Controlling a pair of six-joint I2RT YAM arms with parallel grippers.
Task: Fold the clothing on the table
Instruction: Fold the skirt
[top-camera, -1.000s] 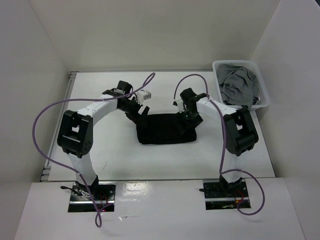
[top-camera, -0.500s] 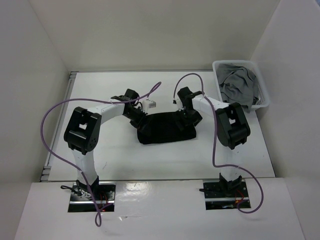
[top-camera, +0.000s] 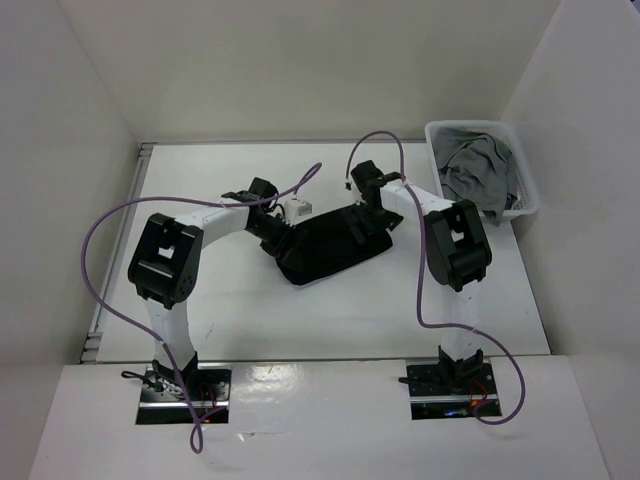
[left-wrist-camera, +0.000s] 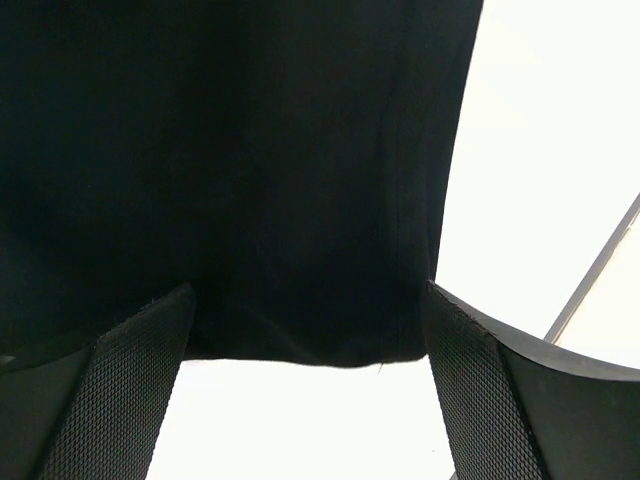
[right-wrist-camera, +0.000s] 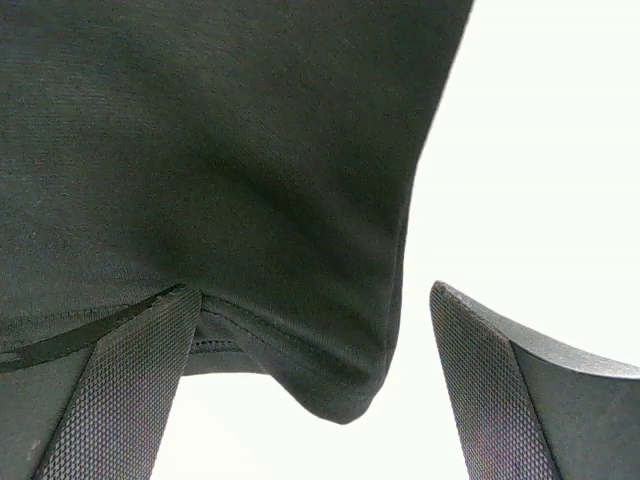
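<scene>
The black clothing (top-camera: 325, 248) lies as a folded slab in the middle of the white table (top-camera: 200, 190), slanted, its right end farther back. My left gripper (top-camera: 272, 232) is at its left end, jaws open; in the left wrist view the clothing (left-wrist-camera: 230, 170) ends in a straight hem between the spread fingers (left-wrist-camera: 140, 390), around the gripper (left-wrist-camera: 310, 400). My right gripper (top-camera: 368, 222) sits at the far right corner, also open. In the right wrist view a rounded corner of the clothing (right-wrist-camera: 250, 180) hangs between the jaws of the gripper (right-wrist-camera: 310, 390), against the left pad (right-wrist-camera: 130, 390).
A white plastic basket (top-camera: 524, 182) holding a grey garment (top-camera: 475, 170) stands at the back right of the table. White walls close in the back and both sides. Purple cables loop above both arms.
The left gripper came in to the cloth's left end. The right gripper moved toward the far side, and the cloth's right end swung back with it, so the slab now lies slanted.
</scene>
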